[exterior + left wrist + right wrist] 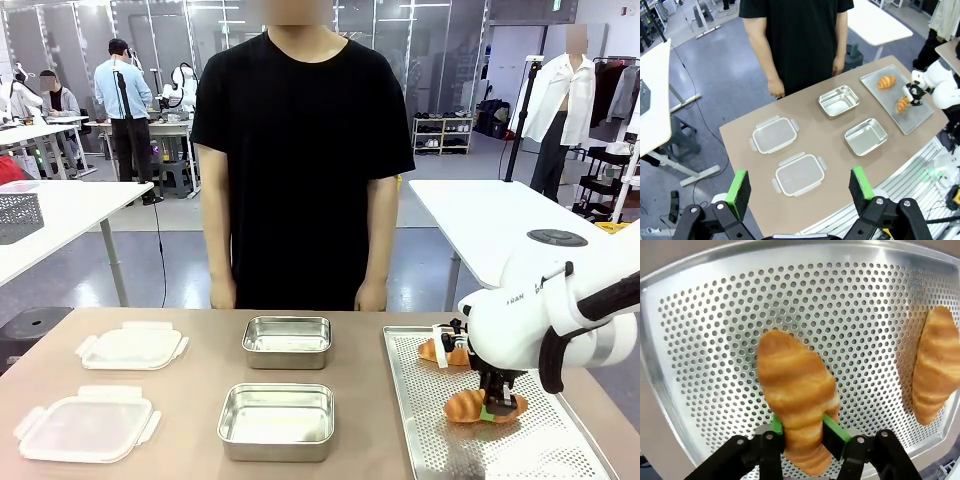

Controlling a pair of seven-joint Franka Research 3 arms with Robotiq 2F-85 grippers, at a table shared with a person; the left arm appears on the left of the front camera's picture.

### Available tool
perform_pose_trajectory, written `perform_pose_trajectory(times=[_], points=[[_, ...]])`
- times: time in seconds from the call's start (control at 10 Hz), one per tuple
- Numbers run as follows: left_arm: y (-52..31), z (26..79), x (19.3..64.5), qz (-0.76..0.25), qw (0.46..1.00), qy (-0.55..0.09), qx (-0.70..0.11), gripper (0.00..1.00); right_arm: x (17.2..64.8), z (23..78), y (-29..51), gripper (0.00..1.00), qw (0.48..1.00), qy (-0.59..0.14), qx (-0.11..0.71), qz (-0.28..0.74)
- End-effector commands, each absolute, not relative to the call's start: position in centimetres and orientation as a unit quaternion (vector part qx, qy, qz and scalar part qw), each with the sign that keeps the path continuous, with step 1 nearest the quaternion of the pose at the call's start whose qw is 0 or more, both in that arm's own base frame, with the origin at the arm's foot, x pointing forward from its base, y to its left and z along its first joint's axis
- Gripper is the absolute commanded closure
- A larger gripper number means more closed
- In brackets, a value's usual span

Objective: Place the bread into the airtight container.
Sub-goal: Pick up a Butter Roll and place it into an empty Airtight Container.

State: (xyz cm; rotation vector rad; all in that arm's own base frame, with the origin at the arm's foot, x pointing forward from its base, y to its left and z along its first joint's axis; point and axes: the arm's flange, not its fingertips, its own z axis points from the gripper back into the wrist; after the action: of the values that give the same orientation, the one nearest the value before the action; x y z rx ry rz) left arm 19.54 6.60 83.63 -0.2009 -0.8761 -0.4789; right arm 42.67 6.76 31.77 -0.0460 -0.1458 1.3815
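The bread is two golden croissants on a perforated metal tray (pixel 420 440). My right gripper (pixel 497 403) is down on the tray, shut on the nearer croissant (pixel 466 407), whose middle is pinched between the green pads (pixel 832 429) in the right wrist view (pixel 797 385). The other croissant (pixel 440 352) lies farther back on the tray (pixel 935 375). Two open steel containers (pixel 287 342) (pixel 276 421) sit mid-table, left of the tray. My left gripper (pixel 800 187) hangs high above the table, open and empty.
Two clear lids (pixel 132 346) (pixel 85 424) lie at the table's left. A person in a black shirt (pixel 300 150) stands at the far edge, hands down at their sides. Bare tabletop lies between the containers and the tray.
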Motion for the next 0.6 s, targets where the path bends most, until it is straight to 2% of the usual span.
perform_pose_trajectory(times=[0.0, 0.3, 0.5], points=[[6.6, 83.9, 19.6, -0.229, 0.873, -0.420, -0.095, 0.00, 42.2, 36.6, 7.5, 0.70, 0.774, -0.067, 0.002, 0.629], [6.6, 83.9, 19.6, -0.229, 0.873, -0.420, -0.095, 0.00, 41.5, 44.1, 10.0, 0.70, 0.781, -0.061, 0.008, 0.621], [6.6, 83.9, 19.6, -0.229, 0.873, -0.420, -0.095, 0.00, 41.0, 47.9, 14.6, 0.70, 0.782, -0.059, -0.022, 0.620]])
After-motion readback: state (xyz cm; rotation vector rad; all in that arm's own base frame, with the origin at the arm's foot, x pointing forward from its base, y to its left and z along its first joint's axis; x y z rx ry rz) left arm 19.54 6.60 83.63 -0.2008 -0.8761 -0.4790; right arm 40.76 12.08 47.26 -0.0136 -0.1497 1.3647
